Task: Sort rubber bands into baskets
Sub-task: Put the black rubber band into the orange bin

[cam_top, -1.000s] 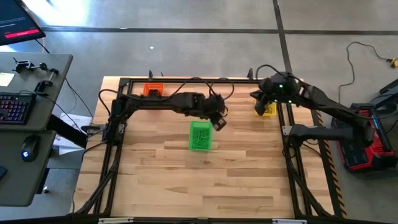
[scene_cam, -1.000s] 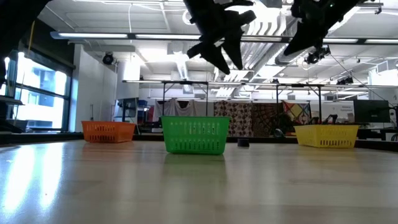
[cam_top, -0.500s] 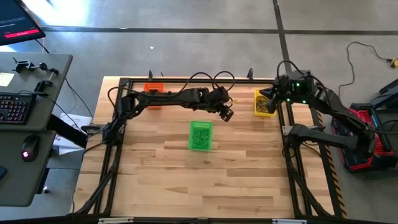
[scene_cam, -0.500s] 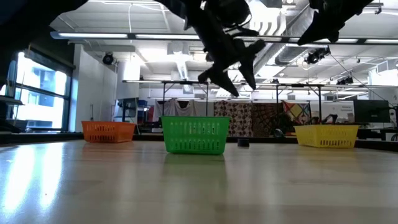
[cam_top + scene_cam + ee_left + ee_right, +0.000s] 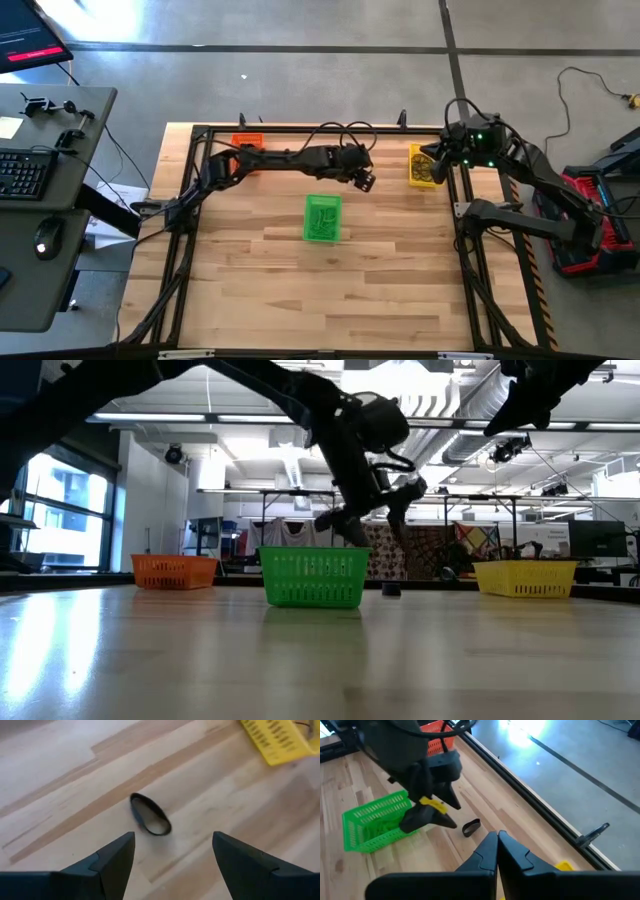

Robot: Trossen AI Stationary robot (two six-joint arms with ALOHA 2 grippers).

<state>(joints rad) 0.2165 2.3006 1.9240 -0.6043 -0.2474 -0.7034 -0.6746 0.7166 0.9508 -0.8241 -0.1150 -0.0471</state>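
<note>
Over the counter's far middle: the left gripper [image 5: 172, 862] hangs with its fingers [image 5: 112, 857] wide apart, holding nothing and touching nothing.
Target below: one black rubber band [image 5: 149, 814] stands on its edge on the bare wood, right ahead of that gap, a loose oval loop.
Where that puts it: between the green basket [image 5: 322, 217] and the yellow basket [image 5: 425, 166], nearer the far rail, as the right wrist view also shows it [image 5: 471, 827].
Right side: the right gripper [image 5: 498, 851] hovers up by the yellow basket's corner, fingers pressed together, nothing between them.
Baskets: green stands mid-counter, yellow at the far right corner, the orange basket [image 5: 245, 146] at the far left, partly under the left arm.
Progress: the yellow basket shows something dark inside; what the other two hold cannot be made out.
Still to do: this black band is the only loose one showing, so by the look of it the sort is near its end.
Next call: a drop straight down onto the loop seems likely.
</note>
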